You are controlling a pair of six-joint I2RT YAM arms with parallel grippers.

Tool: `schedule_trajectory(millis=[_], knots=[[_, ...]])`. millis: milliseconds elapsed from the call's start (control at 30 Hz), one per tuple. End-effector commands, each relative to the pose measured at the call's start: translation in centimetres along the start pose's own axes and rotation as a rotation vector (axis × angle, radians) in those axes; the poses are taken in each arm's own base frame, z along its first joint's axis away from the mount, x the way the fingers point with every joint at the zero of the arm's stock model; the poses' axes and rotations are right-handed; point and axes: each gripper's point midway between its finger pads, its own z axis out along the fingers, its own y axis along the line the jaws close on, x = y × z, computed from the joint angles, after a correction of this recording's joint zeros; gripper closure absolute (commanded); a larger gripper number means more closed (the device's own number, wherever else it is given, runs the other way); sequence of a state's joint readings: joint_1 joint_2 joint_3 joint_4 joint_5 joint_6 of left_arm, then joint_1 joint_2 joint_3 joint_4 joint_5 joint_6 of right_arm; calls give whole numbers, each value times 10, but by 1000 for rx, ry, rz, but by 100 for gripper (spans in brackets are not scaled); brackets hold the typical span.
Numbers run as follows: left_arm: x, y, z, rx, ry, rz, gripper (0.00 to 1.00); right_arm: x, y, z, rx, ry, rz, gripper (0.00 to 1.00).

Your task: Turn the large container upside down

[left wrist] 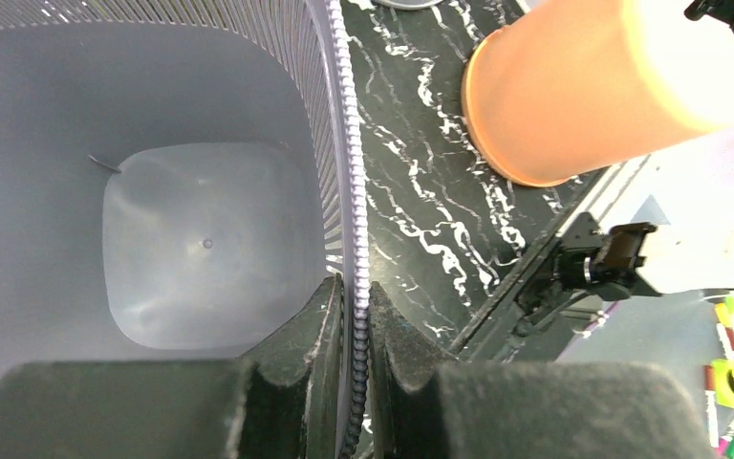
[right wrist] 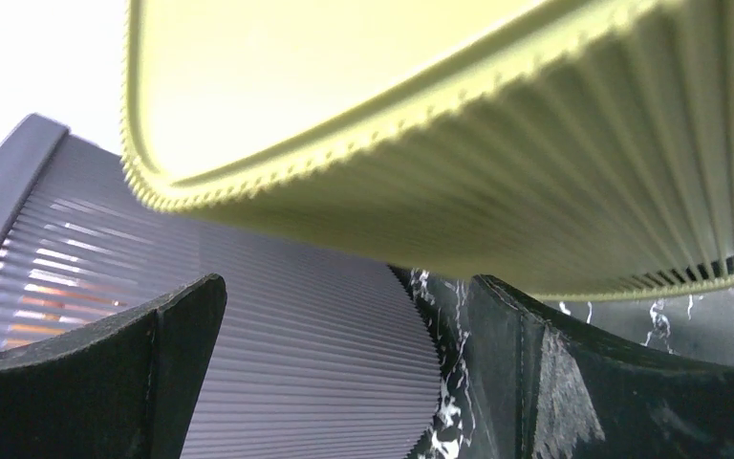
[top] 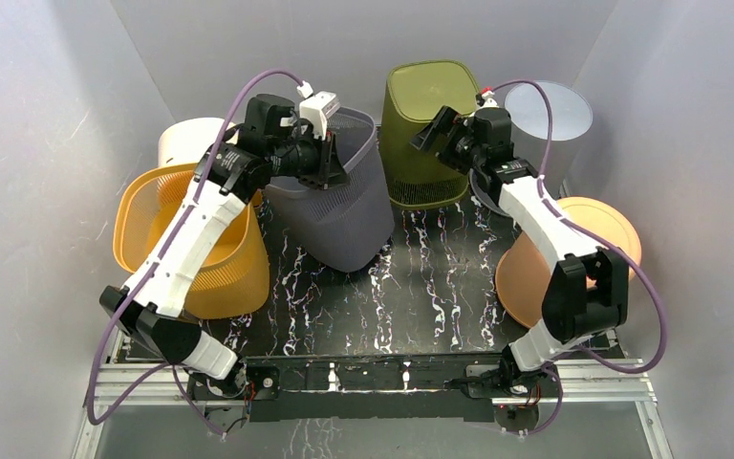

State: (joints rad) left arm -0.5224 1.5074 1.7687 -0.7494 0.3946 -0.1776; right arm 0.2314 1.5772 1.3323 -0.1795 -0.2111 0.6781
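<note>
Grey bin (top: 344,215) pinched at its rim
Left gripper (left wrist: 354,320) clamps the rim; right gripper (right wrist: 344,354) spread wide; green bin (top: 430,96) just right; table (top: 420,287) in front.

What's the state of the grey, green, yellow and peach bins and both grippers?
grey bin: tilted, not yet inverted, rim pinched.
left gripper: shut on the grey bin's rim.
right gripper: open, holding nothing.
green bin: upside down, base up.
yellow bin: upright, mouth showing.
peach bin: closed end up.
</note>
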Motion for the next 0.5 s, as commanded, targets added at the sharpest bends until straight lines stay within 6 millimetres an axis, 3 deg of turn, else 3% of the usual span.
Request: schedule_trajectory(millis=[0, 100, 133, 167, 233, 267, 300, 367, 467], knots=[[-14, -45, -28, 153, -80, -32, 100, -16, 39, -47, -126, -48, -62, 2], [-23, -61, -34, 220, -120, -44, 100, -13, 42, -84, -121, -65, -95, 2], [-27, -75, -35, 281, -136, -66, 100, -9, 36, -114, -72, -73, -115, 2], [-27, -80, -35, 304, -142, -88, 100, -6, 33, -128, -52, -78, -120, 2], [-27, -87, -30, 347, -162, -139, 100, 2, 21, -152, 12, -83, -109, 2], [-33, -104, -34, 423, -210, -180, 100, 10, -1, -171, 136, -66, -86, 2], [-32, -114, -30, 472, -227, -227, 100, 12, -5, -188, 178, -72, -83, 2], [-35, -127, -24, 525, -244, -264, 100, 4, -4, -216, 211, -120, -84, 2], [-34, -135, -15, 572, -243, -326, 100, -4, -22, -245, 359, -150, -107, 2]])
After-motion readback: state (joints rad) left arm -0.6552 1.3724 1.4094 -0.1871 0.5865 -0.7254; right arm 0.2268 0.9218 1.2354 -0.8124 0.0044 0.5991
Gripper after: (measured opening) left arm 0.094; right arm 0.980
